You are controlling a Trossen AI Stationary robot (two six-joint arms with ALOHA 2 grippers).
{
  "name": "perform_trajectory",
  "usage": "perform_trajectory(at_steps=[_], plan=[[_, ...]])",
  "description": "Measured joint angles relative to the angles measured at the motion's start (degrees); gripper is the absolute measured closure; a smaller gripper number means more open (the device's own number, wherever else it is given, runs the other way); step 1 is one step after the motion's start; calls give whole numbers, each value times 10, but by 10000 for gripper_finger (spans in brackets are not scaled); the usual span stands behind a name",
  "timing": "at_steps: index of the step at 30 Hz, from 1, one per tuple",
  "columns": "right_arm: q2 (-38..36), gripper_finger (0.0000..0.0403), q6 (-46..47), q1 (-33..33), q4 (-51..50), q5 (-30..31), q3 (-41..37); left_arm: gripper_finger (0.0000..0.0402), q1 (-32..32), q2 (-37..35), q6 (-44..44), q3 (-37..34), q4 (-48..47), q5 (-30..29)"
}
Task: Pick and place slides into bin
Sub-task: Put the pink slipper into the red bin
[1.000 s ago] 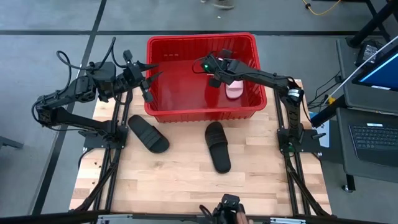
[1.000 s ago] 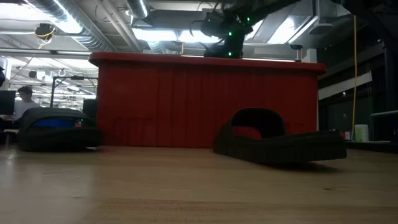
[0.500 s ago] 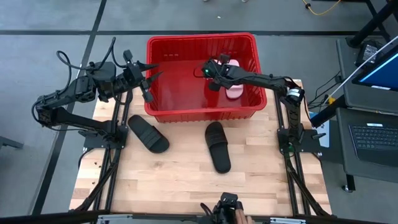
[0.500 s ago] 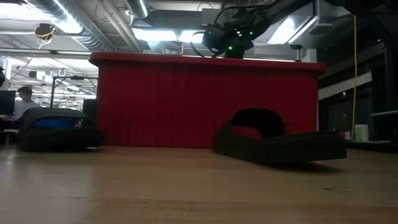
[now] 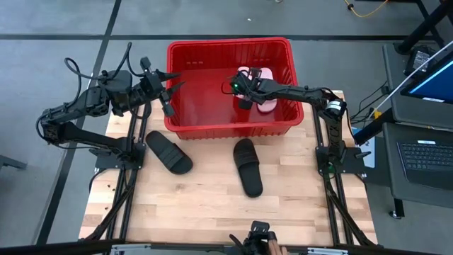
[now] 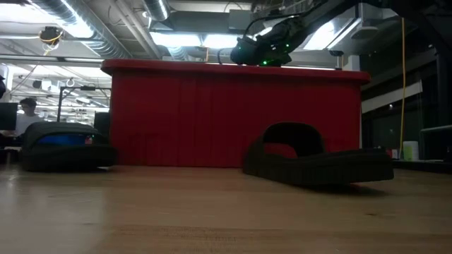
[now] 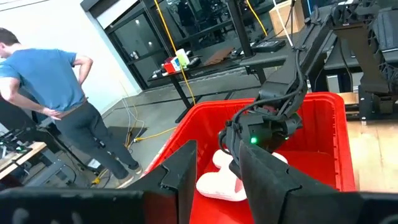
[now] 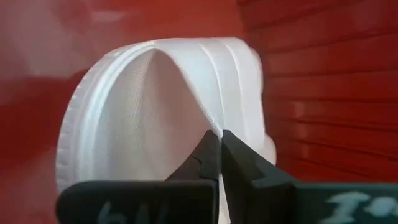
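We see the right gripper (image 5: 245, 86) pinching a pink slide's (image 5: 262, 98) strap inside the bin (image 5: 226, 129), fingers nearly together.

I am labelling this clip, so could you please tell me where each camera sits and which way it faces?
High: overhead, straight down on the bin, both arms.
Low: table height, level at a black slide; right arm above.
Left wrist: past its own open left gripper into the bin; a person behind.
Right wrist: right gripper shut, pink slide close.
Shared: both wrist views see a pink slide.
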Motion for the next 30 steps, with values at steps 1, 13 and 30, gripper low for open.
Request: perform_trajectory(at_steps=[1, 13, 30], plan=[[0, 397, 0, 0, -7, 0, 0, 286, 0, 0, -1, 0, 0, 0], [0, 385, 2, 0, -17, -80, 0, 286, 0, 0, -1, 0, 0, 1], [0, 371, 42, -21, -51, -84, 0, 286, 0, 0, -21, 0, -8, 2]])
